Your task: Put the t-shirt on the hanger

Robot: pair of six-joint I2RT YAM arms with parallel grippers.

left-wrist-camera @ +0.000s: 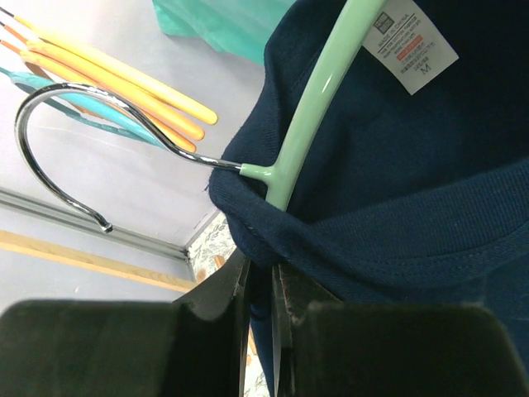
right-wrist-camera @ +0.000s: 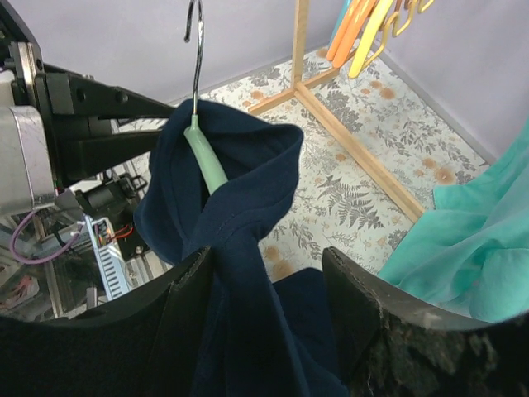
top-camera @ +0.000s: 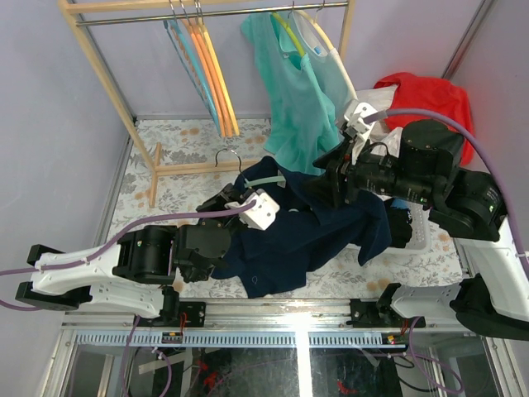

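The navy t-shirt (top-camera: 318,240) lies bunched between the two arms, and its neck is drawn over the mint-green hanger (top-camera: 266,181). In the left wrist view one hanger (left-wrist-camera: 318,91) arm runs inside the collar, past the white label (left-wrist-camera: 411,37), and the silver hook (left-wrist-camera: 50,124) sticks out to the left. My left gripper (left-wrist-camera: 260,273) is shut on a fold of the t-shirt (left-wrist-camera: 430,207) just under the hanger's neck. My right gripper (right-wrist-camera: 266,256) stands open; the twisted t-shirt (right-wrist-camera: 248,198) hangs through it against the left finger, below the hanger (right-wrist-camera: 205,157).
A wooden rack (top-camera: 124,99) at the back carries orange hangers (top-camera: 216,83), a yellow hanger (top-camera: 289,29) and a teal shirt (top-camera: 302,99). A red garment (top-camera: 426,95) lies at the back right. The rack's foot bar (right-wrist-camera: 355,149) crosses the patterned floor.
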